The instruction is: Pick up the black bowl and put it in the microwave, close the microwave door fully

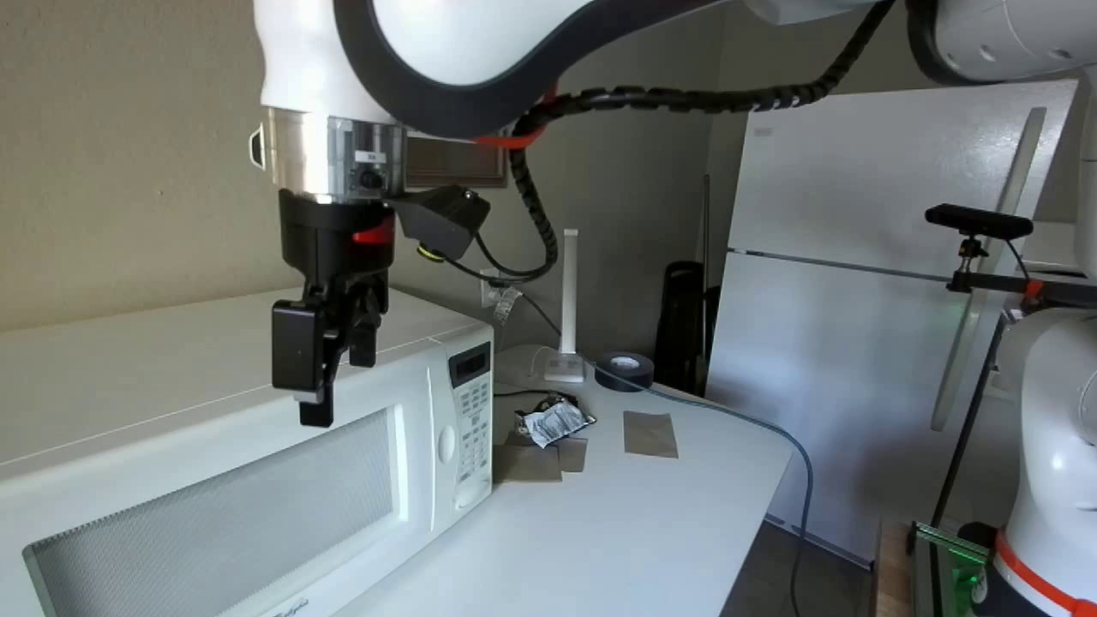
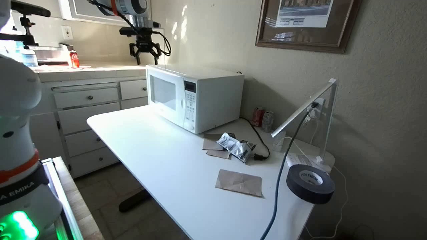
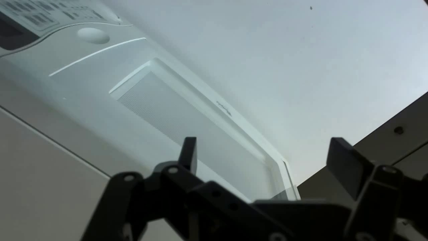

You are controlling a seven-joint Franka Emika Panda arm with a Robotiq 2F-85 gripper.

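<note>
Your gripper (image 2: 147,62), spread wide and holding nothing, hangs high by the front of the microwave (image 2: 213,100), so the seemingly closed door (image 3: 197,129) lies below it, but no view shows the bowl, which may be inside.

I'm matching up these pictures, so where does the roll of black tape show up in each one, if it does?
In an exterior view: the tape is just below and right of centre, right of the microwave.
In an exterior view: the tape is at lower right, below and right of the microwave.
Wrist view: the tape is not in it.
Shared landmark: the microwave, in all three views.
</note>
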